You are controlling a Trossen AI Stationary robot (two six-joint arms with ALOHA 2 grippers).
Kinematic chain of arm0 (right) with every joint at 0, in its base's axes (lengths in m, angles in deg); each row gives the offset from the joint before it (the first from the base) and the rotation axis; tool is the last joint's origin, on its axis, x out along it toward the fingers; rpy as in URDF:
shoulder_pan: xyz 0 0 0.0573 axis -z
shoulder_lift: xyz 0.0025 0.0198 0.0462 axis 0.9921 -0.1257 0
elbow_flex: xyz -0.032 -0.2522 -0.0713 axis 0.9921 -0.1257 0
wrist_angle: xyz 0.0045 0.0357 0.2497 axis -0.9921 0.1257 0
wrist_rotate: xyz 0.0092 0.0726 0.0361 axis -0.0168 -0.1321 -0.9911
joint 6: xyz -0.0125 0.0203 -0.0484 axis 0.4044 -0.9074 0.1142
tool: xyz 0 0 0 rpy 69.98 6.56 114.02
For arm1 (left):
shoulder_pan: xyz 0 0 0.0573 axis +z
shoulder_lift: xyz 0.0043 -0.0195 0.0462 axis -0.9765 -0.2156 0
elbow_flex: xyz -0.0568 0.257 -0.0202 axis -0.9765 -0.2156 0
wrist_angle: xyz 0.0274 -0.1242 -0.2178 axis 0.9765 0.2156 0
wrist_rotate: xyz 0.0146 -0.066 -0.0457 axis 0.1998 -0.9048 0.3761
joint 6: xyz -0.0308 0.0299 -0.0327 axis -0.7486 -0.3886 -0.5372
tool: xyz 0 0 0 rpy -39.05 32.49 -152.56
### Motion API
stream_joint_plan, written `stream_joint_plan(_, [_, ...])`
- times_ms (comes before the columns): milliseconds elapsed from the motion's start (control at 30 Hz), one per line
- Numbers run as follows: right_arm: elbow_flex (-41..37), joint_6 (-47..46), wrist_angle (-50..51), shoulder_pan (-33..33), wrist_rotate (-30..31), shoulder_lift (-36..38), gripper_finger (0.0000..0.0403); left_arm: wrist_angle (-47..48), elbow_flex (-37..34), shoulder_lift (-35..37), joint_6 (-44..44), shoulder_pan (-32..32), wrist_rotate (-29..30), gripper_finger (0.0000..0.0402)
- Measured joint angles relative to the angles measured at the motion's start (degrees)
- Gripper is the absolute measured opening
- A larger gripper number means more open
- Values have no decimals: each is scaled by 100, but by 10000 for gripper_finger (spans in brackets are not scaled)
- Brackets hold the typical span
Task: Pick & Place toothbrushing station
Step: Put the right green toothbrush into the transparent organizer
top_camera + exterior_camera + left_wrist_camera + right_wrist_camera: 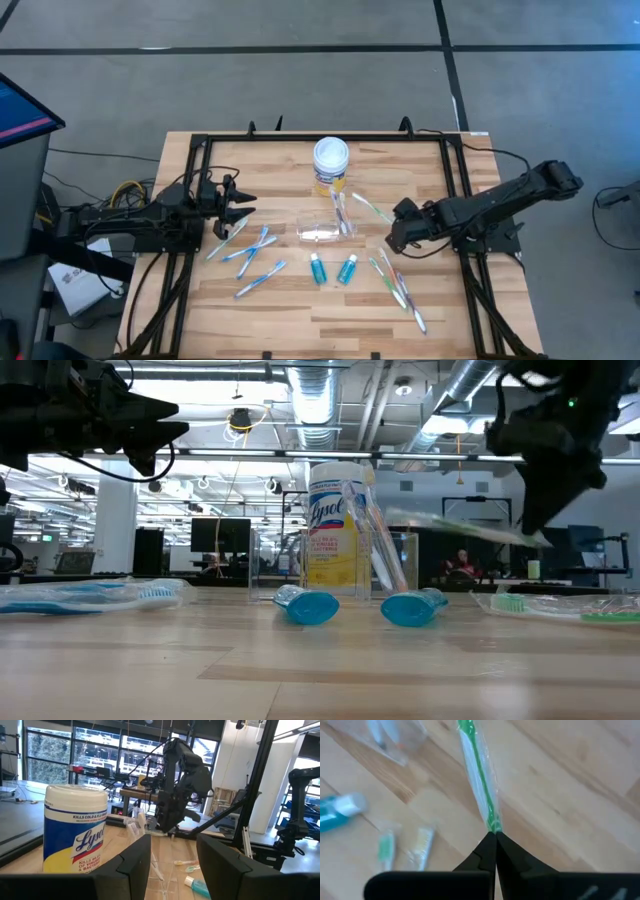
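Pale matt wood-plank surface (300, 310), clear glossy plastic cup (322, 230), glossy teal tubes (332, 269), crinkly clear-wrapped green toothbrush (478, 775), matt black right hand (493, 836)

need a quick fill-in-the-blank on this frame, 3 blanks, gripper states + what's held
1. The right gripper is shut on a ____-and-white toothbrush.
2. The left gripper hovers with its fingers ____, holding nothing.
3. The two teal tubes lie on the table nearer the front edge than the clear ____.

Missing words: green; open; cup
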Motion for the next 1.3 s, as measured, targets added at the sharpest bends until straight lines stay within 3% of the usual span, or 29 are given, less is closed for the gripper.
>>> stream_joint_plan(300, [227, 262, -273, -198, 753, 337, 0, -337, 0, -20, -270, -2, 2, 154])
stream_joint_plan(500, [251, 1165, -1275, -166, 847, 338, 0, -861, -1, -452, -472, -8, 74, 154])
stream_joint_plan(767, [257, 2343, -2675, 24, 895, 274, 0, -2194, 0, -1759, -543, -8, 140, 154])
stream_joint_plan(1000, [255, 3041, -3387, 209, 889, 233, 0, -3896, 57, -3156, -690, -8, 138, 154])
stream_joint_plan(1300, [257, 3462, -3829, 322, 860, 240, 0, -4122, 1069, -4766, -446, -70, 135, 154])
